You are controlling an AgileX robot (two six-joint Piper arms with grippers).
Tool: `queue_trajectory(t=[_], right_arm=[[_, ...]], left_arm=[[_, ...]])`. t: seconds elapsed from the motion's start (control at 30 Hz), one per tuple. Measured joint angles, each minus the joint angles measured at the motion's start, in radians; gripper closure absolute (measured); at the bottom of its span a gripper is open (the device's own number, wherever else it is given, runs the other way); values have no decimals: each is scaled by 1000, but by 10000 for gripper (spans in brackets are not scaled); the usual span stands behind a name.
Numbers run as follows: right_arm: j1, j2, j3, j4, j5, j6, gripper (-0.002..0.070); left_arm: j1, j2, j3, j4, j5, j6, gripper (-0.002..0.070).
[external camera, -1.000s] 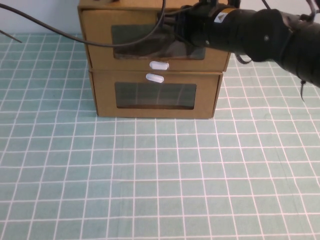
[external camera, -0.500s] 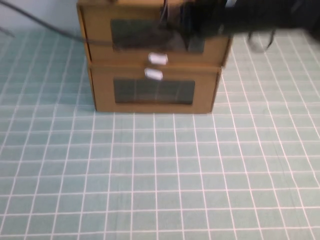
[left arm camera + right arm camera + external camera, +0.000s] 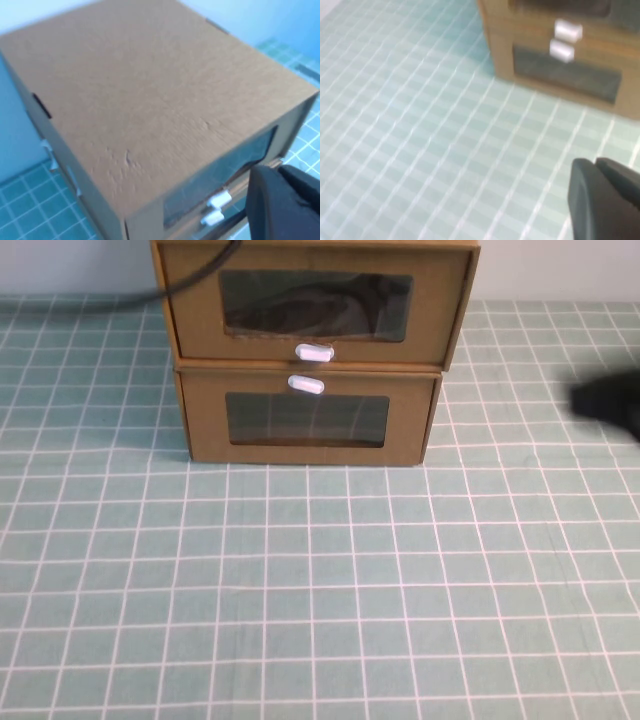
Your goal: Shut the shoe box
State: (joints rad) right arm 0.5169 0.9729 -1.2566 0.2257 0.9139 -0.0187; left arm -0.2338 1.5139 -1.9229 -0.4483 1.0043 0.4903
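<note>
Shoe box (image 3: 310,302) seated flush (grippers' states cannot be told); reopening risked should the right gripper (image 3: 612,403), off beside it, or the left gripper (image 3: 285,205), above it, snag the tab (image 3: 313,353).

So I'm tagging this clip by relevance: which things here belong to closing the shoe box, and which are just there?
Job:
upper shoe box, tab below its window, front looks flush
right gripper, off at the table's right, clear of the boxes

Just there:
lower shoe box, tab above its window
left gripper, above the stack
green grid mat
</note>
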Motion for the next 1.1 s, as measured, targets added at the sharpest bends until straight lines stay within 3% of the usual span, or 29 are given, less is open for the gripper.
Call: queue_trajectory(t=[0.37,0.53,0.67,0.93,1.1], right_arm=[[-1,-669,452,-9,55,91,687],[-1,-774,562,23,50,98,687],[-1,-790,659,66,-66,40,687],[-2,-784,916,154,-457,-69,687],[-2,-768,1032,144,-539,-95,687]], left_arm=[[0,-800,968,-179,-503,186,680],[0,-1167,1263,-214,-614,204,680],[0,-1420,1464,-213,-637,204,680],[0,-1498,1769,-181,-676,204,680],[0,-1452,1892,-196,-751,204,680]])
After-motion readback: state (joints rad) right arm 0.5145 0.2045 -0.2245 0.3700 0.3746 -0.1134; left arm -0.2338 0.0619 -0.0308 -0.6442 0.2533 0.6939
